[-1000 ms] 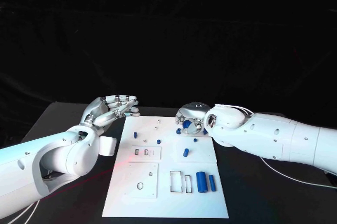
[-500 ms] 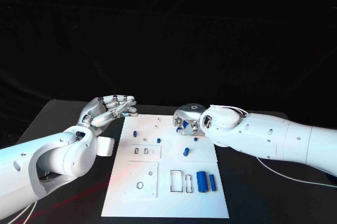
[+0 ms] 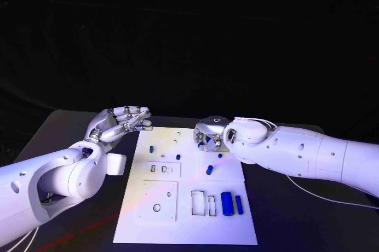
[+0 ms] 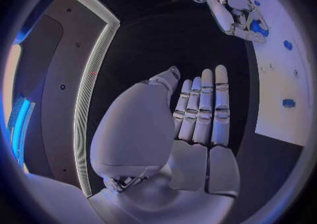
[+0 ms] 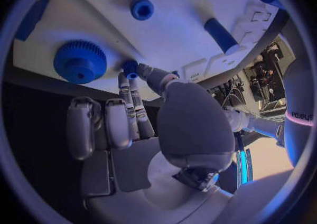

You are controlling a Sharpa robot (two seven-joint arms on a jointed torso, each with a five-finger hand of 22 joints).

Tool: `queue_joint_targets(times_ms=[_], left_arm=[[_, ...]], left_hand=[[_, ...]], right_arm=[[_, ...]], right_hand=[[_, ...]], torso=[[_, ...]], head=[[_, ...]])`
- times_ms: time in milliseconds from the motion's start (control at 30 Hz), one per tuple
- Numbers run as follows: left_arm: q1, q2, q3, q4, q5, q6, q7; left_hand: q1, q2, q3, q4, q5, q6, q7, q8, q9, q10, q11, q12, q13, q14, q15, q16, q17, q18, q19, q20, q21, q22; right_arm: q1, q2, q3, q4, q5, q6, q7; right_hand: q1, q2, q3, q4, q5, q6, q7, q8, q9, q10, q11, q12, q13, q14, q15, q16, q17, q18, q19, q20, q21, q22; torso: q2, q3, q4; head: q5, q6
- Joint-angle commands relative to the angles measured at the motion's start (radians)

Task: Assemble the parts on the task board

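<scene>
So the white task board (image 3: pixel 185 208) is lying flat in the middle of the black bench (image 3: pixel 55 137), with the little blue parts scattered on it: a fat cylinder (image 3: pixel 227 203) and a thinner one (image 3: pixel 239 205) sit side by side near the front right, just beside some rectangular cutouts, and a short peg (image 3: pixel 209 170) lies around the middle. The right hand (image 3: pixel 209 138) is down over the far right end of the board, and in its wrist view it's got a small blue part (image 5: pixel 130 67) pinched at its fingertips (image 5: pixel 127 78), right next to a blue gear (image 5: pixel 80 62) sitting on the board. The left hand (image 3: pixel 122 123) is hovering off the far left corner of the board, holding nothing, fingers straight and side by side in its wrist view, apart from the thumb.
</scene>
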Motion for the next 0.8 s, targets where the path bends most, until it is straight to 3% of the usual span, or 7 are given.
queue_joint_targets(times_ms=[33,300,433,800], left_arm=[[0.002,0.002,0.001,0.0,-0.004,0.019,0.001],[0.002,0.002,0.001,-0.003,-0.003,0.021,-0.002],[0.002,0.002,0.001,-0.005,-0.003,0.022,-0.003],[0.002,0.002,0.001,-0.007,-0.003,0.024,-0.005]], left_hand=[[0.0,-0.007,0.007,-0.002,-0.001,0.001,0.006,-0.002,-0.002,0.003,0.001,-0.006,-0.001,0.006,0.0,-0.006,0.001,0.001,0.003,-0.001,0.005,0.001],[-0.001,-0.007,0.009,-0.003,-0.001,0.0,0.008,-0.004,-0.002,0.002,0.002,-0.011,-0.001,0.007,0.001,-0.008,0.002,0.001,0.003,-0.001,0.006,0.002],[-0.001,-0.007,0.009,-0.003,-0.001,0.0,0.008,-0.004,-0.002,0.002,0.002,-0.011,-0.001,0.007,0.001,-0.008,0.002,0.001,0.003,-0.001,0.006,0.002],[-0.001,-0.006,0.011,-0.004,-0.001,-0.001,0.008,-0.005,-0.003,0.002,0.003,-0.015,-0.001,0.007,0.001,-0.009,0.003,0.001,0.002,-0.001,0.007,0.002]], right_arm=[[-0.002,-0.001,-0.002,0.0,-0.023,0.027,-0.007],[-0.003,-0.005,-0.002,0.005,-0.034,-0.003,-0.011],[-0.003,-0.006,-0.002,0.011,-0.038,-0.037,-0.01],[-0.003,-0.016,0.0,0.045,-0.05,-0.179,-0.024]], right_hand=[[-0.003,0.009,0.008,-0.001,-0.006,0.009,0.001,0.003,0.002,0.01,0.001,0.001,0.0,0.028,-0.008,0.007,0.002,-0.017,0.006,-0.004,0.005,0.025],[0.0,0.005,0.013,-0.004,-0.007,0.008,0.001,0.003,0.004,0.012,0.0,-0.001,-0.001,0.027,-0.009,0.008,0.002,-0.017,0.005,-0.006,0.006,0.026],[0.021,0.019,0.041,-0.017,-0.028,0.019,-0.003,0.012,0.013,0.032,-0.005,0.002,0.001,0.027,-0.014,0.012,0.003,-0.021,0.016,-0.01,0.02,0.05],[0.043,0.031,0.068,-0.039,-0.009,0.042,-0.011,0.031,0.034,0.075,-0.018,0.014,0.013,0.029,-0.024,0.022,0.014,-0.032,0.045,-0.018,0.05,0.103]], torso=[[0.004,-0.0019,0.0029],[0.008,-0.0041,0.0067],[0.009,-0.0053,0.0077],[0.011,-0.0095,0.0121]], head=[[-0.001,0.001],[-0.003,0.005],[-0.004,0.004],[-0.003,0.014]])
